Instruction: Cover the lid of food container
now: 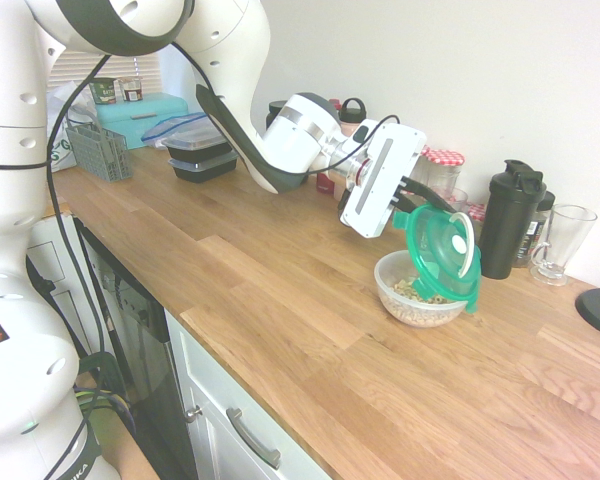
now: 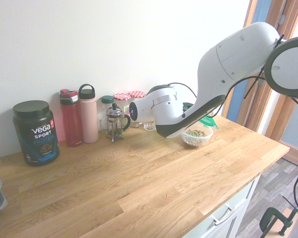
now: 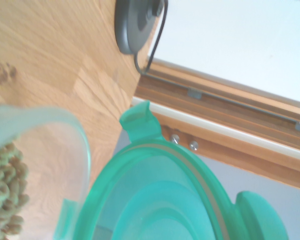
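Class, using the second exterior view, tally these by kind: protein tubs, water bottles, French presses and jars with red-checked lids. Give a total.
Protein tub: 1
Water bottles: 2
French press: 1
Red-checked jars: 2
Total: 6

White arm (image 1: 290,140); black cables

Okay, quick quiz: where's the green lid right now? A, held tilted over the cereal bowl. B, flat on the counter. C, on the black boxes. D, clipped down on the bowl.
A: the gripper holds the lid steeply tilted, its lower edge at the far rim of the open bowl.
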You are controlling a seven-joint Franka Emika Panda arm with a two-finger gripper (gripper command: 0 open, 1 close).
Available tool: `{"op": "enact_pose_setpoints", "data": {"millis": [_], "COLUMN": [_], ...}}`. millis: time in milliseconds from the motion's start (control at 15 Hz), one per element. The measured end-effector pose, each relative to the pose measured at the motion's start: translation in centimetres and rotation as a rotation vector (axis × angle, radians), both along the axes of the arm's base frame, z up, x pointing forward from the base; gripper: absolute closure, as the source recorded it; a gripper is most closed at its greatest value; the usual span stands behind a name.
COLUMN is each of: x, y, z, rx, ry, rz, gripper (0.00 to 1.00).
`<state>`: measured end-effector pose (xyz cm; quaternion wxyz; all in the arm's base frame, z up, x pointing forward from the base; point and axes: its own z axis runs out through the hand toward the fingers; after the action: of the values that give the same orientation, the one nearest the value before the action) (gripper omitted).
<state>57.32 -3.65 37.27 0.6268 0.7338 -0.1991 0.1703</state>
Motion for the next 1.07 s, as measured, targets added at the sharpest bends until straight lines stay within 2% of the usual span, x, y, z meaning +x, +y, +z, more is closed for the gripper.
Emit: {"op": "enact_pose_setpoints", "data": {"millis": [333, 467, 800, 1067], "x": [-0.1, -0.3, -0.1, 0.7], "y": [1.8, 2.7, 5.7, 8.2], "z": [-0.2, -0.5, 2.3, 4.5], "rx": [0.048, 0.105, 0.345, 0.617], "ry": [-0.003, -0.002, -0.004, -0.014], "rz": [0.009, 0.009, -0.006, -0.073], "gripper": [0.00, 0.00, 0.00, 0.00]}}
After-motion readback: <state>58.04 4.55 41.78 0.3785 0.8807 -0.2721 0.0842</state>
